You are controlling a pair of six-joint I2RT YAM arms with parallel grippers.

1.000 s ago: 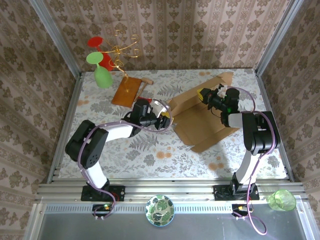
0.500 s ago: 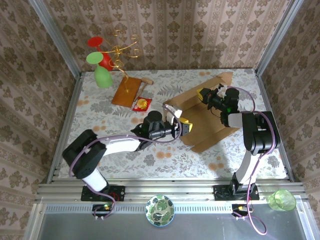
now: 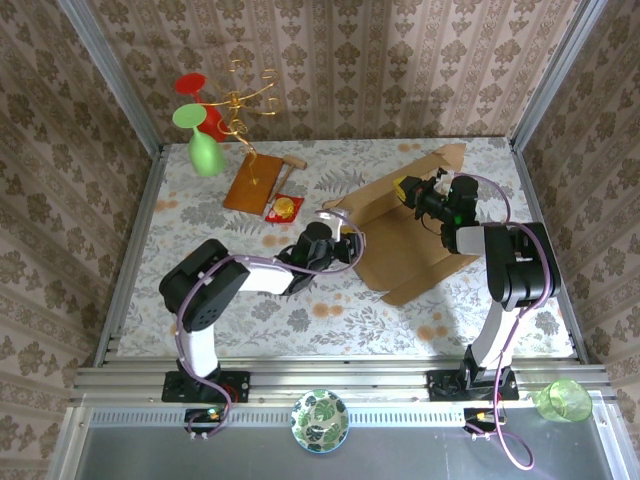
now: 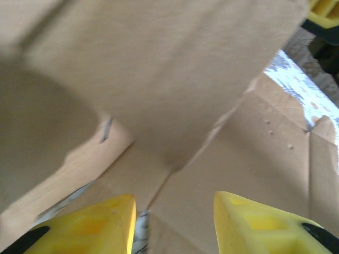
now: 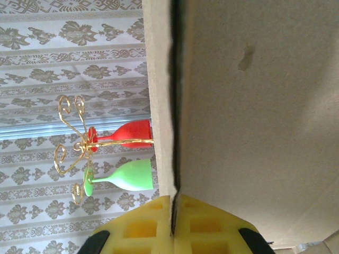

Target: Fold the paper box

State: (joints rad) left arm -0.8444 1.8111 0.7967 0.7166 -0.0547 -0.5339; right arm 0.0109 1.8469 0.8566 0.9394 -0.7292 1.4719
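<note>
The paper box (image 3: 405, 250) is a light-brown cardboard sheet lying right of the table's middle, with its rear left flap (image 3: 375, 200) raised. My right gripper (image 3: 408, 190) is shut on the top edge of that raised flap; in the right wrist view the yellow fingers (image 5: 143, 230) pinch the thin cardboard edge (image 5: 161, 106). My left gripper (image 3: 352, 245) sits low at the box's left edge. In the left wrist view its gripper (image 4: 175, 222) is open, and the cardboard (image 4: 175, 95) lies ahead of the fingertips, with nothing between them.
A glossy wooden board (image 3: 257, 181) with a gold wire lies at the back left, with a small orange item (image 3: 286, 207) beside it. A gold rack holds a red glass (image 3: 192, 88) and a green glass (image 3: 205, 150). A patterned bowl (image 3: 319, 420) and a green cup (image 3: 563, 400) sit on the near rail.
My left arm reached right from the box's left edge over the box, then drew back slightly. The right gripper kept its hold on the raised flap.
</note>
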